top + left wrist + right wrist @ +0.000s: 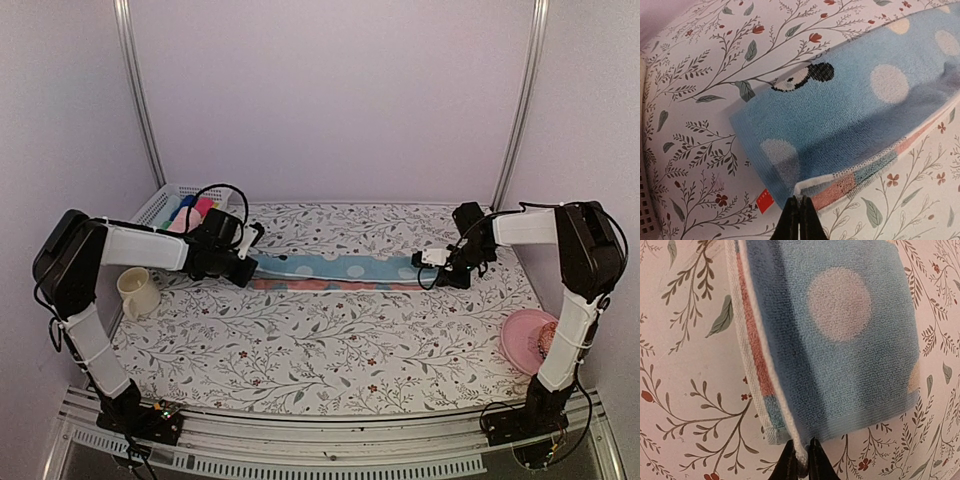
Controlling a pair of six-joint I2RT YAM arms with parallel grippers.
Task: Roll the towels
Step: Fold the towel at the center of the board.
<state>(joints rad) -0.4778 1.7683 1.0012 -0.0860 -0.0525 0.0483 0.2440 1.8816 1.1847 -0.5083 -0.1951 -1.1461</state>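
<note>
At the left, we see the left end effector (800, 216) clenched tight, its two dark fingertips pressed together on the white hem at a corner of the light blue dotted towel (335, 267), and that corner stands a little raised off the worktop (320, 350). Beside the grip a small red tag (765, 202) pokes out from the towel's edge, and a black-and-white panda motif (802, 77) sits near its far edge. The towel lies folded into a long narrow strip across the middle of the floral worktop, stretched between the two arms, with a band of pink and teal showing along its near edge. At the strip's right end, the right end effector (800, 462) has its fingertips drawn in close with the white hem caught between them, so we read it as pinching the towel there. We cannot tell whether the pink band is the towel's own border or a second cloth beneath. Far left, the white basket (160, 205) of bright cloth rolls (192, 212) is partly hidden by the left arm, a cream mug (138, 292) stands near that arm, and at the right the pink plate (525, 335) is partly covered by the right arm.
</note>
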